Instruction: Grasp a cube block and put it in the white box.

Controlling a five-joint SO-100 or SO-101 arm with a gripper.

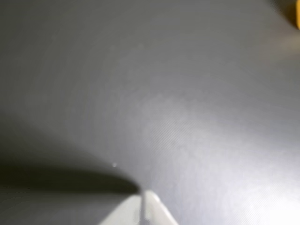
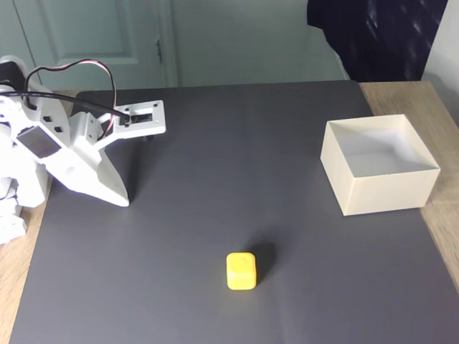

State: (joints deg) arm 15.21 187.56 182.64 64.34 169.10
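A dark grey mat (image 2: pixel 215 179) covers the bench, leaving the cube block (image 2: pixel 241 271) and white box (image 2: pixel 379 188) well apart; the end effector (image 2: pixel 118 197) rests closed and empty, tip down.

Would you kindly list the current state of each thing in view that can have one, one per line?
gripper: shut, holding nothing, tip down at the mat, apart from the cube.
cube block: resting flat on the dark mat, ungrasped, outside the box.
white box: upright, open-topped, nothing seen inside, straddling the mat's right edge in the fixed view.
dark mat: lying flat on the wooden table.
door: closed.
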